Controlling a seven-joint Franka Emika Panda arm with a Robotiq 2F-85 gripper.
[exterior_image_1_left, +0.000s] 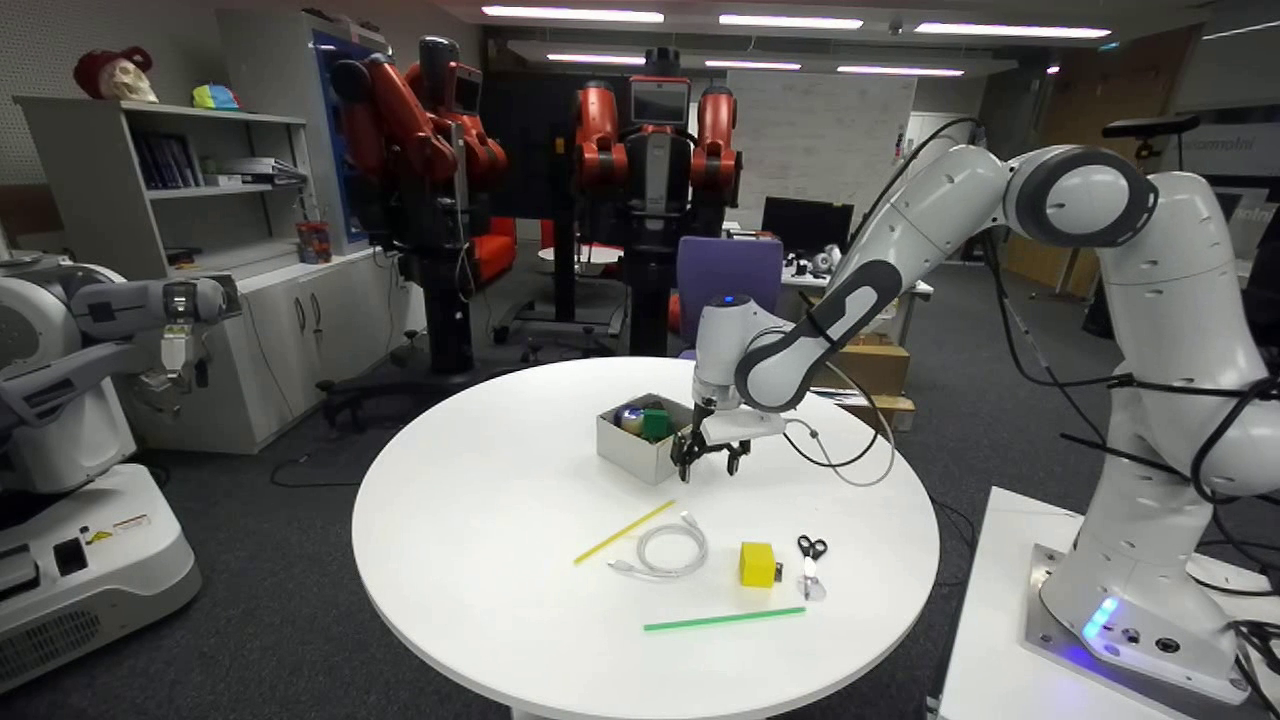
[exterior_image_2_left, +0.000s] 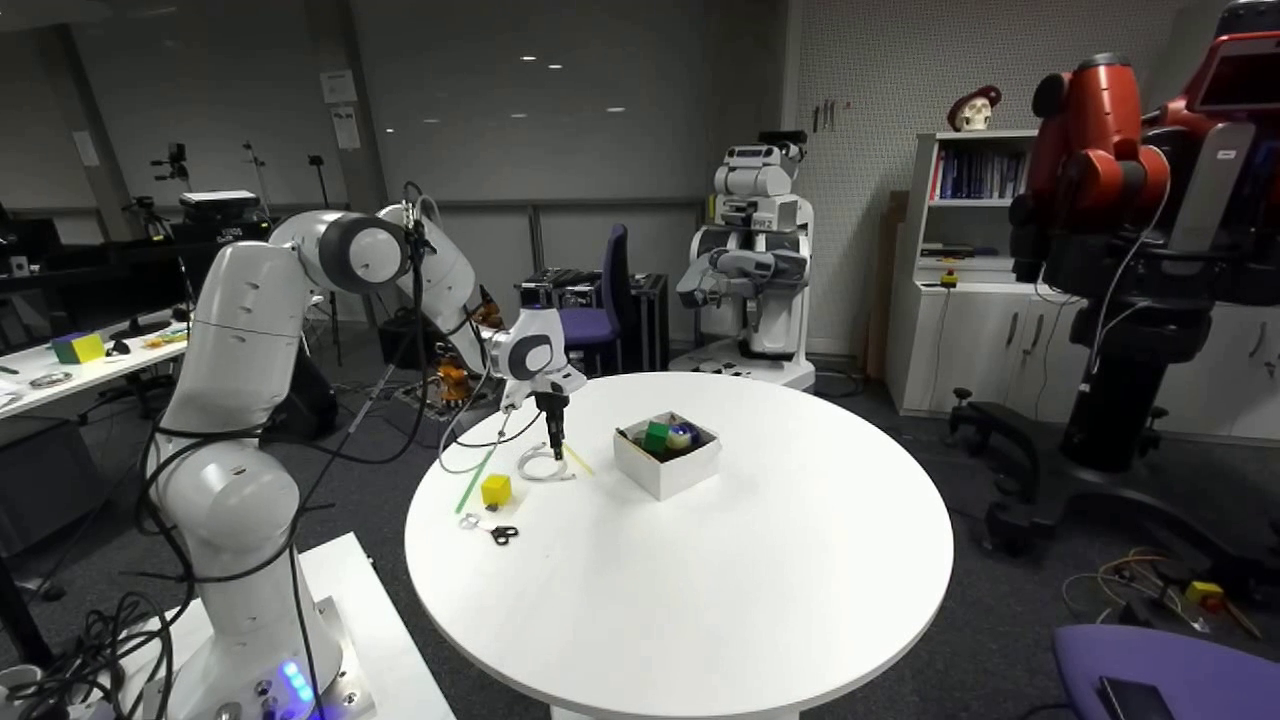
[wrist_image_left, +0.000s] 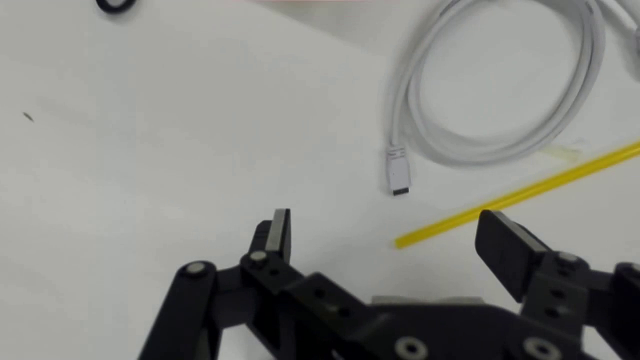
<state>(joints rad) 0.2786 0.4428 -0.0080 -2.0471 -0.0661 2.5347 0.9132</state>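
Note:
My gripper (exterior_image_1_left: 711, 470) is open and empty above the white round table. It also shows in the other exterior view (exterior_image_2_left: 557, 450) and the wrist view (wrist_image_left: 385, 215). In the wrist view, a yellow stick (wrist_image_left: 450, 222) has its near end between the fingers in the picture, and a coiled white cable (wrist_image_left: 475, 159) lies beyond it. A white open box (exterior_image_1_left: 632, 460) holding a green cube (exterior_image_1_left: 656, 425) and a shiny ball (exterior_image_2_left: 680, 437) stands beside the gripper. A yellow cube (exterior_image_1_left: 757, 565), black-handled scissors (exterior_image_1_left: 812, 548) and a green stick (exterior_image_1_left: 724, 619) lie on the table.
The round table's (exterior_image_1_left: 470, 520) edge curves around these things. My arm's loose cable (exterior_image_1_left: 890, 450) hangs low over the table. A white robot (exterior_image_1_left: 110, 540), red robots (exterior_image_1_left: 655, 150) and a purple chair (exterior_image_1_left: 730, 270) stand around the table.

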